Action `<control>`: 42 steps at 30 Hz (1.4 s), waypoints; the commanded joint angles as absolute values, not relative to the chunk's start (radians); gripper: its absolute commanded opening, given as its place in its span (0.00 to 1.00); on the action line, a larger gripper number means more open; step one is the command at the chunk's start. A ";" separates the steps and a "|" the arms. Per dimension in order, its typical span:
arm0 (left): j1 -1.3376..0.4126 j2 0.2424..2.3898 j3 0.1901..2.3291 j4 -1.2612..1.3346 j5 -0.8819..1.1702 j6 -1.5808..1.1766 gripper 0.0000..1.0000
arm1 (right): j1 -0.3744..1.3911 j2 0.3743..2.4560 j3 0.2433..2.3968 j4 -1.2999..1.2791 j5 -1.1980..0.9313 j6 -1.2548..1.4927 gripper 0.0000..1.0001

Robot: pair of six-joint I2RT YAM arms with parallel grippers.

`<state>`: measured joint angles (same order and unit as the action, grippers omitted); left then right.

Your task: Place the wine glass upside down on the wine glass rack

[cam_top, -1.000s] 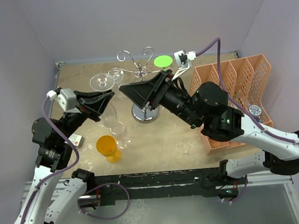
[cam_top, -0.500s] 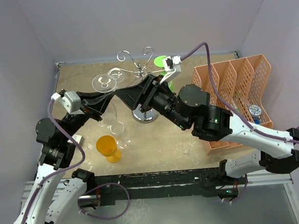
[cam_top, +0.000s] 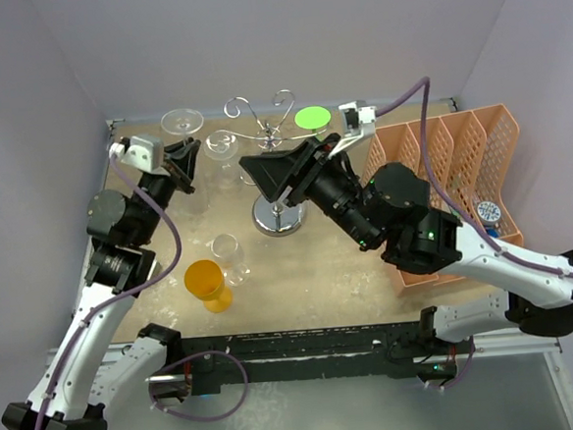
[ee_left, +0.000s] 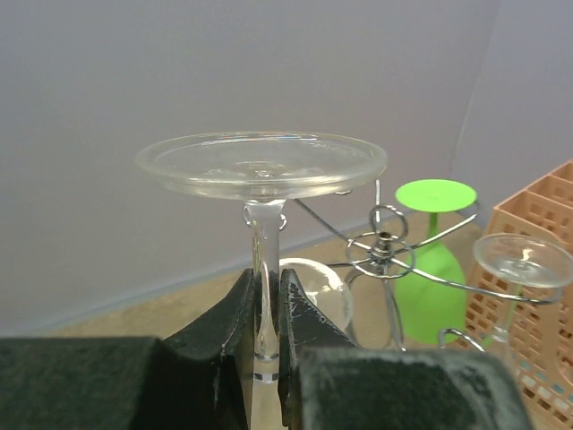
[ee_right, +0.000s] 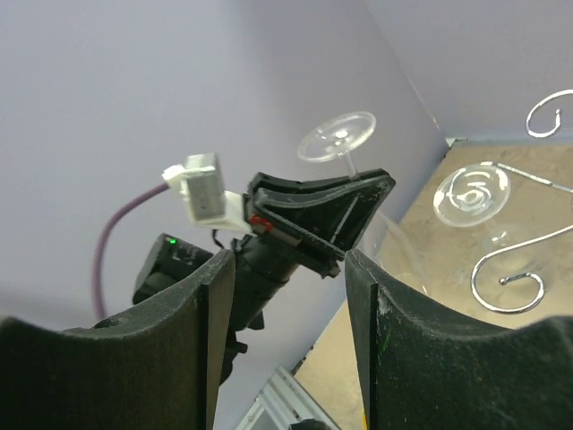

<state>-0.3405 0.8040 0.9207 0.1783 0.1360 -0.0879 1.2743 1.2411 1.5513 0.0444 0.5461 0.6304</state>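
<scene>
My left gripper (cam_top: 186, 161) is shut on the stem of a clear wine glass (cam_top: 182, 119). It holds the glass upside down, foot up, at the back left of the table, left of the wine glass rack (cam_top: 271, 134). In the left wrist view the stem sits between my fingers (ee_left: 242, 309), under the round foot (ee_left: 261, 164), and the rack's hub (ee_left: 383, 255) lies to the right. My right gripper (cam_top: 264, 175) is open and empty in front of the rack's post. In its view (ee_right: 288, 269) it faces the held glass (ee_right: 337, 136).
A green glass (cam_top: 311, 118) and a clear glass (cam_top: 223, 144) hang on the rack, above its chrome base (cam_top: 279, 218). A clear glass (cam_top: 228, 249) and an orange cup (cam_top: 204, 280) stand front left. The orange lattice organiser (cam_top: 459, 154) fills the right side.
My left gripper has carried the glass back and to the left, away from the table's middle. My right gripper reached left half a second ago and has drawn back a little to the right.
</scene>
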 commanded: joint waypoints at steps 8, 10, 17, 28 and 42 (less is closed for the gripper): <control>-0.331 0.950 1.035 0.264 -0.015 -0.037 0.00 | 1.276 1.080 1.439 0.144 0.561 0.522 0.55; -0.331 0.971 1.058 0.265 -0.048 -0.037 0.00 | 1.276 1.052 1.424 0.129 0.548 0.527 0.55; -0.330 1.015 1.069 0.306 -0.192 -0.037 0.00 | 1.276 0.973 1.346 0.131 0.573 0.515 0.56; -0.288 1.174 1.175 0.260 -0.130 -0.070 0.00 | 1.276 0.959 1.287 0.114 0.756 0.463 0.56; -0.137 1.283 1.236 0.318 0.317 -0.179 0.00 | 1.276 0.854 1.193 0.177 0.810 0.455 0.55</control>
